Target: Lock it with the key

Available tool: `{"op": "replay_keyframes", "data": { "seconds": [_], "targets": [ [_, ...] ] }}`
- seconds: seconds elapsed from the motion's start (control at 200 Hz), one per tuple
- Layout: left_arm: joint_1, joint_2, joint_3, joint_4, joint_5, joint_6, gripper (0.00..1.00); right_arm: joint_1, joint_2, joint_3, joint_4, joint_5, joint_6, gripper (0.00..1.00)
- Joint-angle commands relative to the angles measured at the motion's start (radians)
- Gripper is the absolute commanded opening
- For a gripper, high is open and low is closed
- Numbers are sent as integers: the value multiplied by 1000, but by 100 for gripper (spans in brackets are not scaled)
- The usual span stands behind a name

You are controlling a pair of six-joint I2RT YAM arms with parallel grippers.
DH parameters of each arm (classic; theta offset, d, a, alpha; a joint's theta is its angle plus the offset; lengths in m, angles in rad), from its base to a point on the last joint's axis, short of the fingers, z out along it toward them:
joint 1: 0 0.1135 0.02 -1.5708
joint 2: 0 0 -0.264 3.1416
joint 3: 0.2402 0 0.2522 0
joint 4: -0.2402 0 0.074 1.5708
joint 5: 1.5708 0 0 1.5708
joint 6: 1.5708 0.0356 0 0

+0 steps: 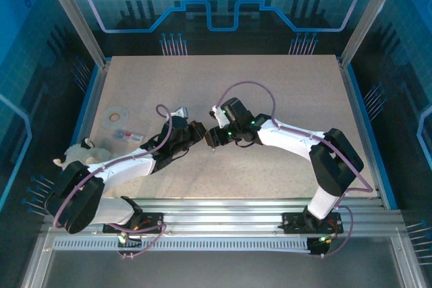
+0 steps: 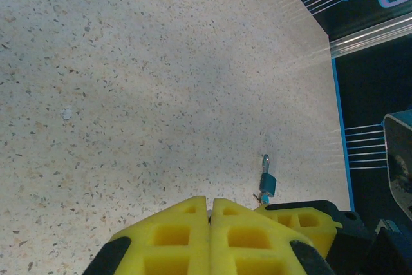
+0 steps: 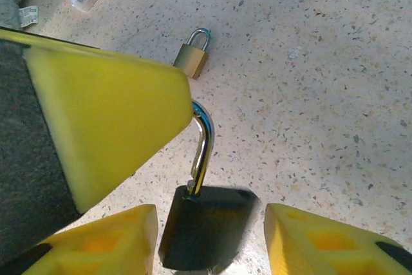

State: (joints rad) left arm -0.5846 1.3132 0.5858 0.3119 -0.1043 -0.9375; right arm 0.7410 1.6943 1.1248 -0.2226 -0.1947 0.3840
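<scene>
A dark padlock hangs by its steel shackle, whose top disappears under a finger of my left gripper. My right gripper stands open, with a gap between the lock body and each finger. In the left wrist view my left gripper is shut, its pads pressed together. Just beyond it a small blue padlock lies on the table, with what looks like a key at its lower end. From above, the left gripper and right gripper meet at the table's middle.
A brass padlock lies on the table beyond the held lock. Farther left are a labelled clear box, a flat roll of tape and a white plush toy. A blue rail marks the table's right edge.
</scene>
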Motion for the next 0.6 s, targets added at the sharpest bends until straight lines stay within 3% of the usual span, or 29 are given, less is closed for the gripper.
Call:
{"op": "replay_keyframes", "data": {
  "seconds": [0.0, 0.195, 0.595],
  "targets": [
    [-5, -35, -12, 4, -18, 3, 0, 19, -7, -7, 20, -24, -1, 49],
    [-5, -46, -13, -1, -21, 2, 0, 23, -4, -5, 20, -26, 1, 49],
    [-6, -63, -18, -9, -28, 0, 0, 25, 13, -2, 25, -32, 16, 37]
  ]
}}
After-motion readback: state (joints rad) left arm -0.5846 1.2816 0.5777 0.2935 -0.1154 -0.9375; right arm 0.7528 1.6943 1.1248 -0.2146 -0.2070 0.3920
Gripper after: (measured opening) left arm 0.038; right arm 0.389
